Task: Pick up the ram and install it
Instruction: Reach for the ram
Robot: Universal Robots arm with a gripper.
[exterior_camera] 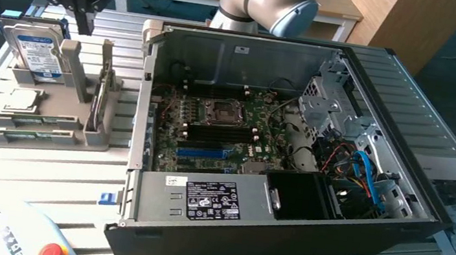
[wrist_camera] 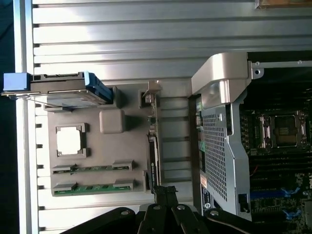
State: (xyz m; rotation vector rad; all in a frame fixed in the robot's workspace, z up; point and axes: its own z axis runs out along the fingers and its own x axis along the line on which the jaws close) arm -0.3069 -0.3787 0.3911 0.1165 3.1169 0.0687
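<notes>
My fingers point(exterior_camera: 83, 18) are shut, empty; the thin green ram strip point(wrist_camera: 92, 186) below looks light, brittle: I'd pinch its long edges.

Ext. cam looks down obliquely on open PC case point(exterior_camera: 283, 245) and parts holder point(exterior_camera: 96, 140). Wrist cam faces straight down from above; both share parts holder + PC case edge.
</notes>
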